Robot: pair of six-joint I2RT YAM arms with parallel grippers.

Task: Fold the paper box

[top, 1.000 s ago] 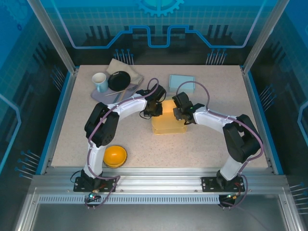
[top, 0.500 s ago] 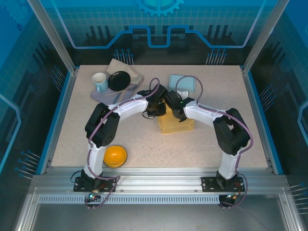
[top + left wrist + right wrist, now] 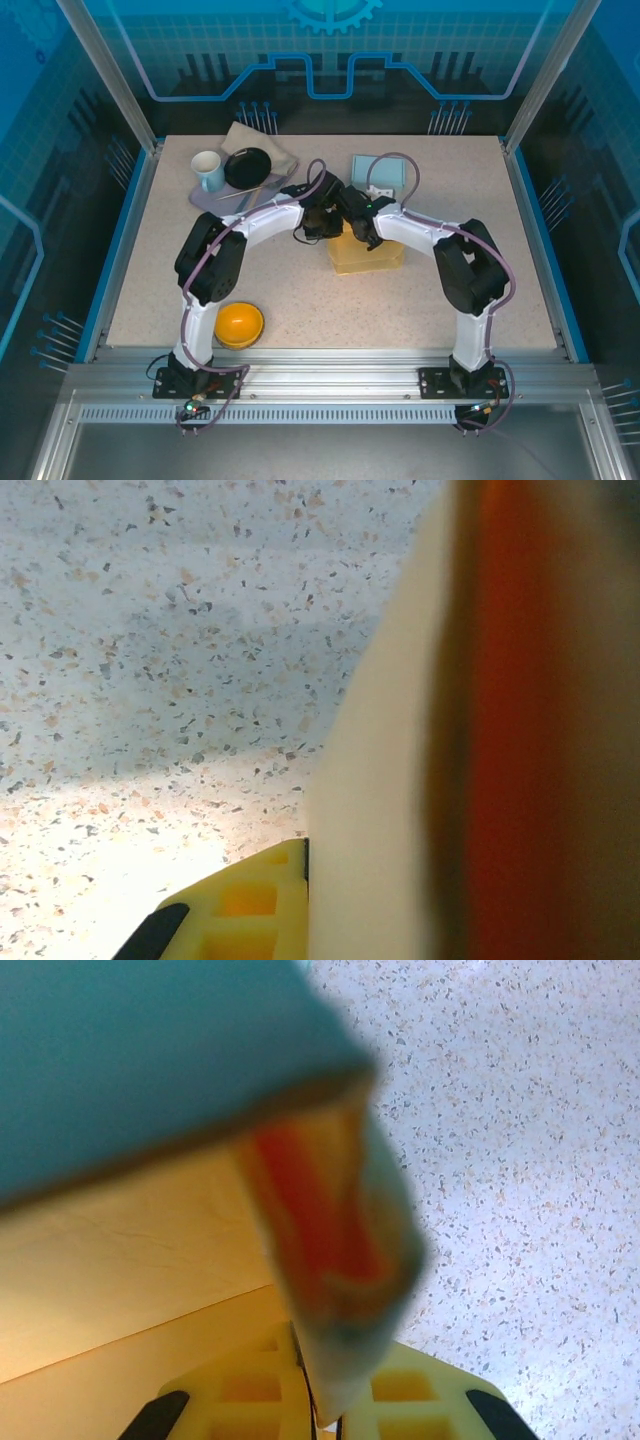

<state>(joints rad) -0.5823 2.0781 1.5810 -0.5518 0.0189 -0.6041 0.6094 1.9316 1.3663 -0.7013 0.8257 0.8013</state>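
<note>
Table [image 3: 180,270] centre, paper box [image 3: 366,258] far edge: left gripper [image 3: 322,222] closed, apparently on it; right gripper [image 3: 357,225] clamped on its flap [image 3: 330,1260].

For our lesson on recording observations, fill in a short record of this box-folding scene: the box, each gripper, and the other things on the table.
paper box: yellow, mid-table, both grippers at its far edge
left gripper: shut on a box panel
right gripper: shut on a box flap
far left: mug, black dish, tan cloth, grey tray
far centre: pale blue pad
near left: orange bowl
</note>
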